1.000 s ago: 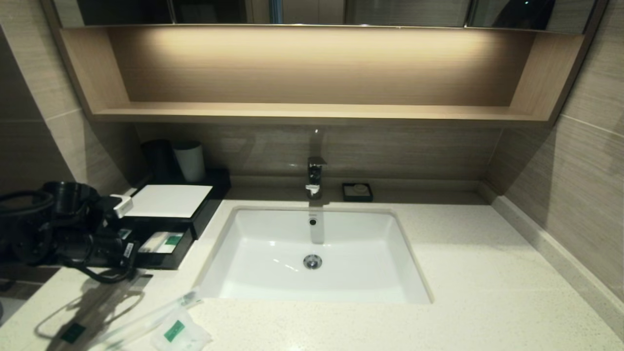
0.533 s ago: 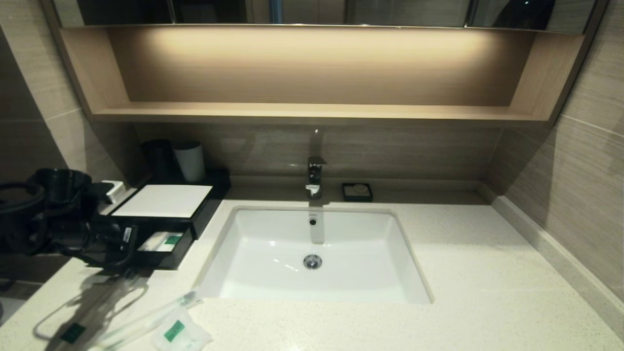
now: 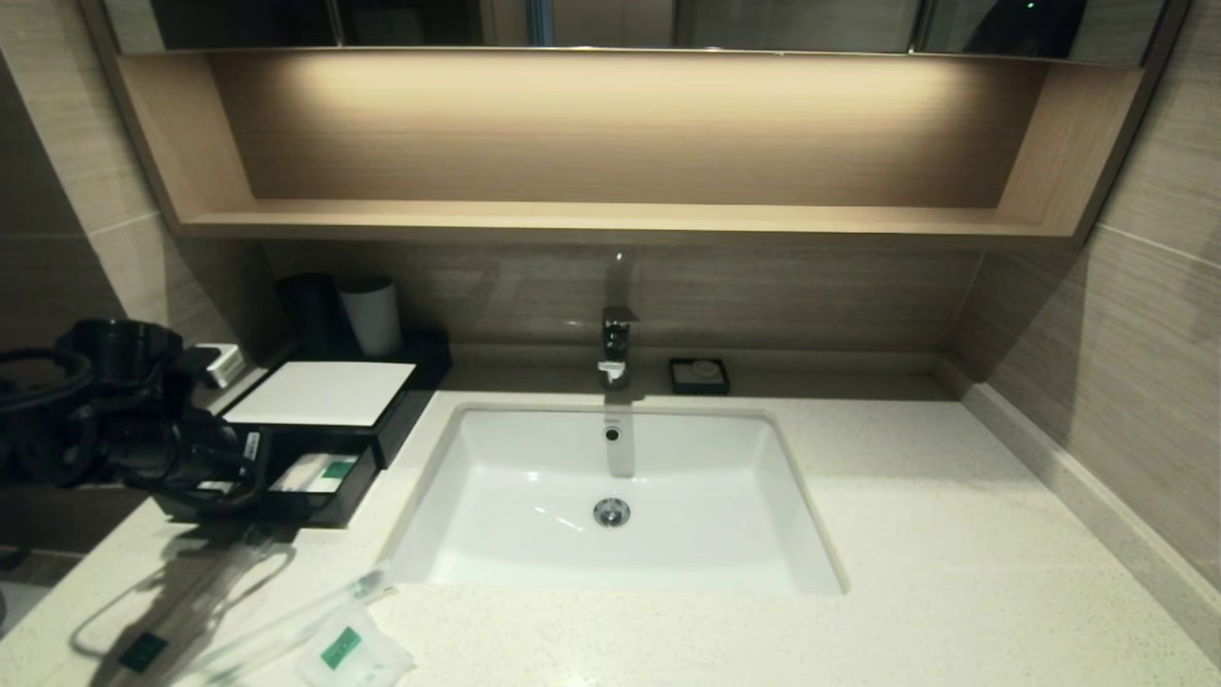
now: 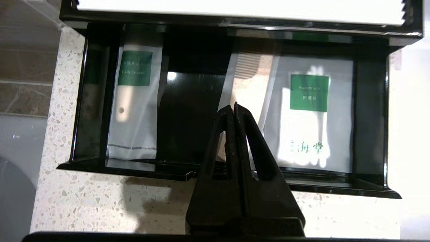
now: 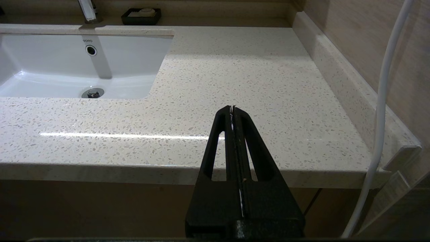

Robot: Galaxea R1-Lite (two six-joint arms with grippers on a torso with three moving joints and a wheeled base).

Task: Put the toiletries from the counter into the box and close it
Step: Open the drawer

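Right now, left to right:

Left gripper (image 4: 233, 109): at the left edge of the head view, over the pulled-out drawer; its fingers are pressed together with nothing between them.

Box (image 3: 401, 405): left of the sink, white panel on top, drawer open toward the room. The left wrist view shows packets with green labels lying in the drawer (image 4: 369, 183), one toward each side.

Toiletries left out: a long wrapped stick (image 3: 286, 625) and a small square sachet (image 3: 348, 654) lie on the counter (image 3: 935, 534) at the lower left of the head view, touching or overlapping. A second green label (image 3: 143, 652) shows further left in the arm's shadow; what it belongs to I cannot tell.

Key relation: the stick lies below the left gripper in the head view, nearer the counter's front edge, its long axis slanting from lower left up toward the sink (image 3: 615, 496) corner. The left arm is clearly nearer.

Right gripper (image 5: 232, 108): parked off the counter's front edge at the right, fingers closed, empty.
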